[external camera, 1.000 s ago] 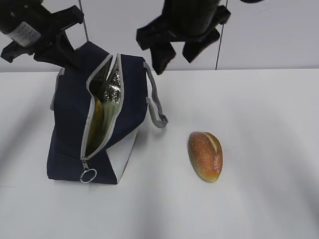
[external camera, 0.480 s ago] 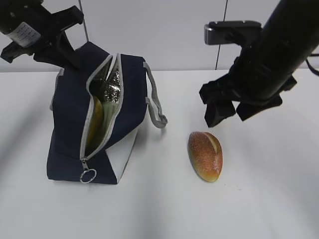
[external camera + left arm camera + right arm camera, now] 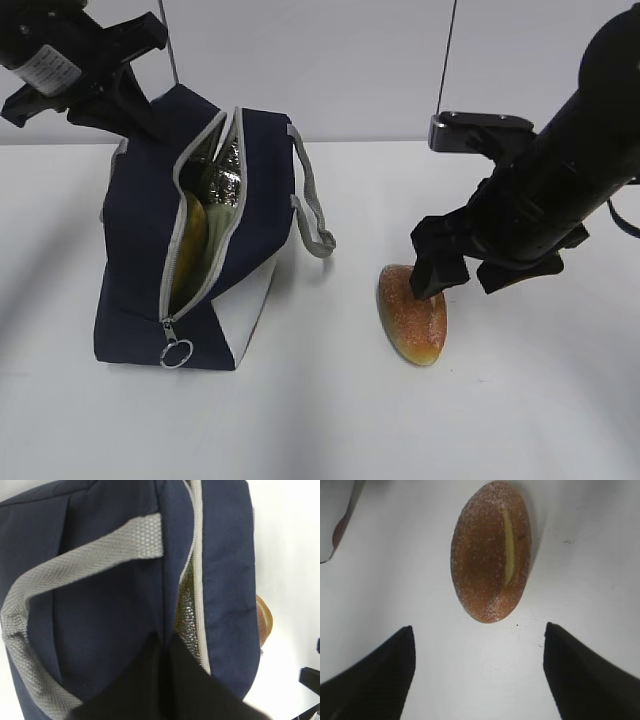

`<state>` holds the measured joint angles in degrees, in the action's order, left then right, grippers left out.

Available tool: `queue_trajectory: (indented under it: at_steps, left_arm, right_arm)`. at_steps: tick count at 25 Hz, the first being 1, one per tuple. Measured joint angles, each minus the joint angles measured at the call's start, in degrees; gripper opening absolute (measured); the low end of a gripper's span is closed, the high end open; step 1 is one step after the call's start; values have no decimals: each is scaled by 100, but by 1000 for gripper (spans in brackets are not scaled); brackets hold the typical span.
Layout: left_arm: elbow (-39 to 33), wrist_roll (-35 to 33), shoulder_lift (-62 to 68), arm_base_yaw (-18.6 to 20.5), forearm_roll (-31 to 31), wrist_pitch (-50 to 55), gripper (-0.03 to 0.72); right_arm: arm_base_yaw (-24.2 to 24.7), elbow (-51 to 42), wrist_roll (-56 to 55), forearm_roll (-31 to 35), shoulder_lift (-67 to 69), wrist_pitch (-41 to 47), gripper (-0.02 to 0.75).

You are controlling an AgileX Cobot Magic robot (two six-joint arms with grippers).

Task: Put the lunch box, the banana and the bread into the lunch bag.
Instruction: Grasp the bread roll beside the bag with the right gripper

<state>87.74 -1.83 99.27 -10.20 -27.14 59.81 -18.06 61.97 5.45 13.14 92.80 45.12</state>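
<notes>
The navy lunch bag (image 3: 140,250) stands at the left with its zipper open and foil lining (image 3: 228,165) showing. The yellow banana (image 3: 190,240) lies inside it. My left gripper (image 3: 128,105) is shut on the bag's top edge beside the opening, as the left wrist view shows (image 3: 165,641). The bread (image 3: 412,318) lies on the table right of the bag. My right gripper (image 3: 473,272) is open and empty, low over the bread's far end. In the right wrist view the bread (image 3: 491,550) lies just ahead of the open gripper (image 3: 479,626). The lunch box is not in view.
The bag's grey strap (image 3: 312,215) hangs toward the bread, and a metal ring pull (image 3: 177,352) sits at the zipper's near end. The white table (image 3: 330,420) runs to a pale wall behind. The bread's edge shows past the bag in the left wrist view (image 3: 265,622).
My right arm has swung from above the bag's top to the right and come down over the bread, jaws open. The left gripper and bag have not moved.
</notes>
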Motion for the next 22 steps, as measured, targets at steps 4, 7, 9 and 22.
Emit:
queue_trajectory:
  at_steps: [4,7,9,22]
  left_arm:
    - [0,0,0,0,0,10,-3]
    - [0,0,0,0,0,16,-3]
    - [0,0,0,0,0,16,-3]
    - [0,0,0,0,0,16,-3]
  right_arm:
    - [0,0,50,47,428,-105,610]
    - [0,10,64,86,689,-270,615]
    - [0,31,64,111,843,-400,615]
    - [0,517,368,553,1551,-680,616]
